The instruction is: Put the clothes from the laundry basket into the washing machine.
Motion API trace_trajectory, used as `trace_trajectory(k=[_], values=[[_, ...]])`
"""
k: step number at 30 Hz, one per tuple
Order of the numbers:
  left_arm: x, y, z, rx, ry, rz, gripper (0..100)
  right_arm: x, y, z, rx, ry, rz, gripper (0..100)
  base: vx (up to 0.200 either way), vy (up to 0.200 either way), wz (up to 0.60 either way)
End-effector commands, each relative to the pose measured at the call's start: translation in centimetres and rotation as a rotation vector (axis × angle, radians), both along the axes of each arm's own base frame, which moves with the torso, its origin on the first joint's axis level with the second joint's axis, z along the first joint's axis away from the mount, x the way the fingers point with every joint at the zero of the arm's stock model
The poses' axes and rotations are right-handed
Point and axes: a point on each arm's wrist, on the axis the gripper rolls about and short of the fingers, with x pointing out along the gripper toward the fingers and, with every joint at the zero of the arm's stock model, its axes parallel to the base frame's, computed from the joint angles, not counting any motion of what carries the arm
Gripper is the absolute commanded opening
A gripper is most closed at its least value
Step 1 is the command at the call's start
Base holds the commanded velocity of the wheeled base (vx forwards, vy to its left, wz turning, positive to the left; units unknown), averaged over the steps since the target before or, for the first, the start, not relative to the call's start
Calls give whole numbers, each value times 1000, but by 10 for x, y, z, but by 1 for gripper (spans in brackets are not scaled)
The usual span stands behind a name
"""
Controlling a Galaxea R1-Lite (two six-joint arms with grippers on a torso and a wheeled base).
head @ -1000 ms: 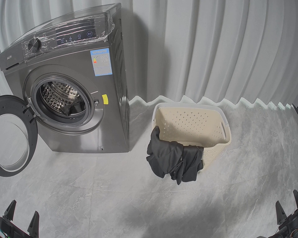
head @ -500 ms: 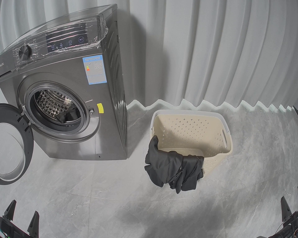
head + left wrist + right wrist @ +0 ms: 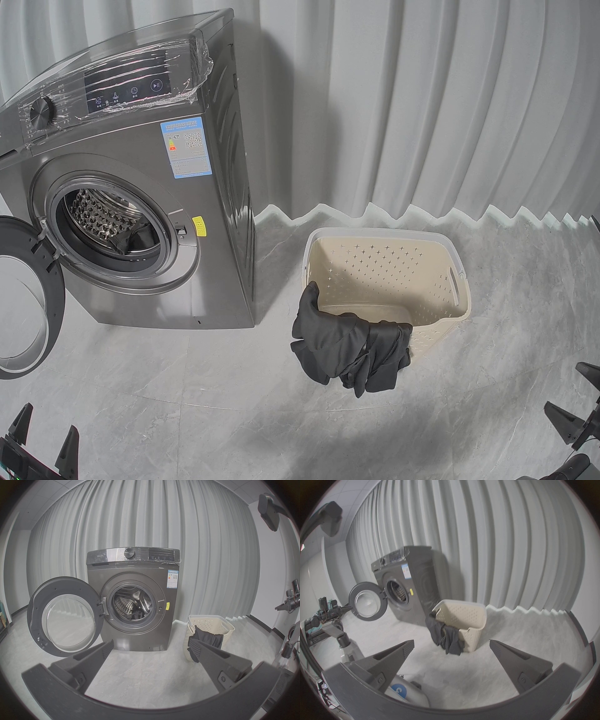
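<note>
The grey washing machine point(image 3: 206, 206) stands at the left with its round door point(image 3: 25, 300) swung open. A dark garment point(image 3: 134, 237) lies in the drum. To its right on the floor is the cream laundry basket point(image 3: 387, 262), with dark clothes point(image 3: 350, 344) draped over its near rim and hanging outside. My left gripper point(image 3: 50, 417) is low at the near left, open and holding nothing, facing the machine point(image 3: 134, 605). My right gripper point(image 3: 561, 385) is at the near right, open and holding nothing, well short of the basket point(image 3: 462, 617) and the clothes point(image 3: 445, 636).
A pleated white curtain point(image 3: 437, 100) hangs behind the machine and the basket. Grey marble floor point(image 3: 219, 400) lies open between my grippers and both objects. The open door sticks out over the floor at the left.
The head camera has shifted, so the machine and basket sit lower and further left in the picture. My right gripper has turned and risen at the right edge. The left gripper holds still.
</note>
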Motion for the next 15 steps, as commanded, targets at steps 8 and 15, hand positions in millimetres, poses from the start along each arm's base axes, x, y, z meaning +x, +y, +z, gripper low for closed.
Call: trace_trajectory(k=[8, 15], values=[[0, 0, -5, -2, 0, 1, 100, 133, 46, -18, 10, 430, 205, 100, 0, 0, 0], [0, 0, -5, -2, 2, 1, 100, 169, 90, -42, 57, 472, 103, 100, 0, 0, 0]])
